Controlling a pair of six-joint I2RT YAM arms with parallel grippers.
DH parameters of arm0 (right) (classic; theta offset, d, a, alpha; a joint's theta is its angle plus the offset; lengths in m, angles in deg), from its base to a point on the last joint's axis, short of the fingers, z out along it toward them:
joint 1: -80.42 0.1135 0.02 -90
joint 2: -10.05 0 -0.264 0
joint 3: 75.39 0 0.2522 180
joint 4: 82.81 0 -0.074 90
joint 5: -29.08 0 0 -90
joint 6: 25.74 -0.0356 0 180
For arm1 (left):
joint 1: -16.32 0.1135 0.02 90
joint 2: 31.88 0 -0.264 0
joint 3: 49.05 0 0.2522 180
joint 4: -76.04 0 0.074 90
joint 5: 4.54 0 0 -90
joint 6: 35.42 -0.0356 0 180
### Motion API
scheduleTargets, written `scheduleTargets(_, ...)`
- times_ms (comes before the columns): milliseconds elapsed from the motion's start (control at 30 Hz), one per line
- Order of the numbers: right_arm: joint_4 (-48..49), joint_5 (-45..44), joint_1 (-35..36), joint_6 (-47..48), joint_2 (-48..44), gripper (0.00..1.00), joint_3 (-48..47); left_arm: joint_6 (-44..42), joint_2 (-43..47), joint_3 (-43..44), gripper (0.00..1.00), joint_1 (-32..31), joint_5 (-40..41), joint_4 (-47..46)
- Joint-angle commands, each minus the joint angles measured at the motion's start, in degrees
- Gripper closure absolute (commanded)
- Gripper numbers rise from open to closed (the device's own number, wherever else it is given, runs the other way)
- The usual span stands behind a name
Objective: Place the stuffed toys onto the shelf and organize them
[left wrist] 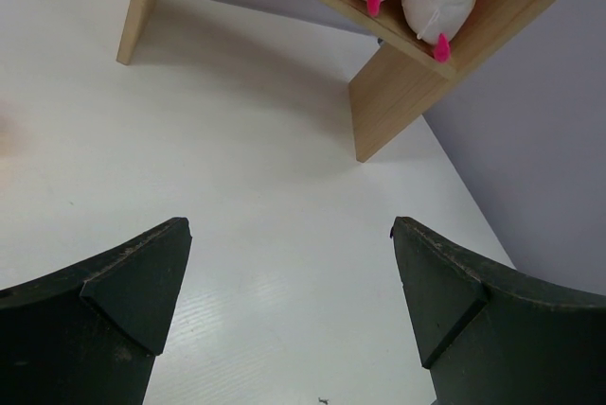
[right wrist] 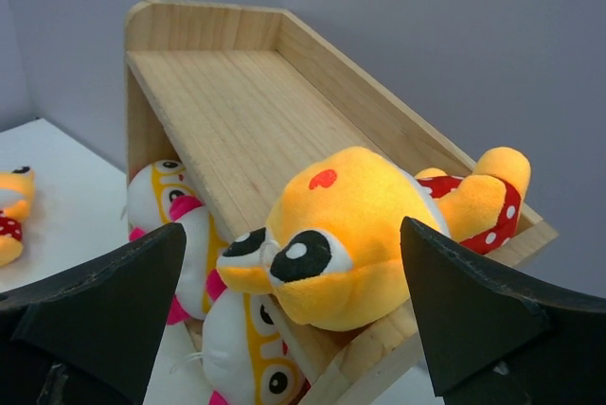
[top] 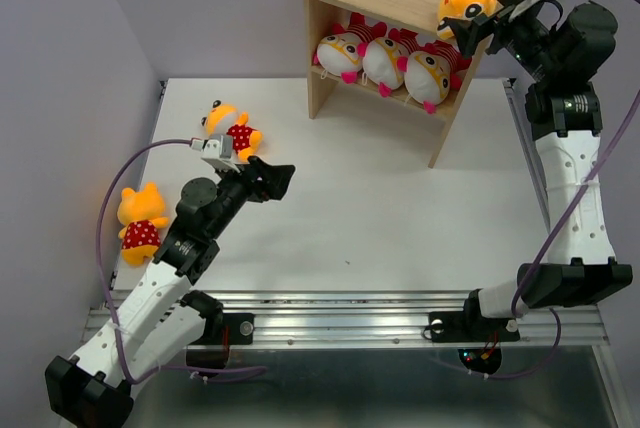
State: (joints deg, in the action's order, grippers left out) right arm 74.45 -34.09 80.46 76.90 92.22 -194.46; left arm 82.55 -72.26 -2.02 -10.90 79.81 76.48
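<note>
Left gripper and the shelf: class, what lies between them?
Nothing: bare table separates the left gripper and the shelf, clearest in the left wrist view.

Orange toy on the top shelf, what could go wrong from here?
The orange toy lies at the right end of the top tier with its head past the front edge, so it may tip off. The open right pincer flanks it closely; pulling back could snag the toy and drag it off.
</note>
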Motion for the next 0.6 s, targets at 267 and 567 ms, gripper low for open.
scheduleTargets(267,-15.1,38.0,1.0,6.7,2.1,0.00,-10.5,7.5,-8.1,15.1,0.02,5.9,9.1,13.2)
scheduleTargets(567,-43.9,28.6,14.9,34.9,5.1,0.00,-16.2,11.1,-17.4,15.7,0.09,21.1,-3.7,11.7)
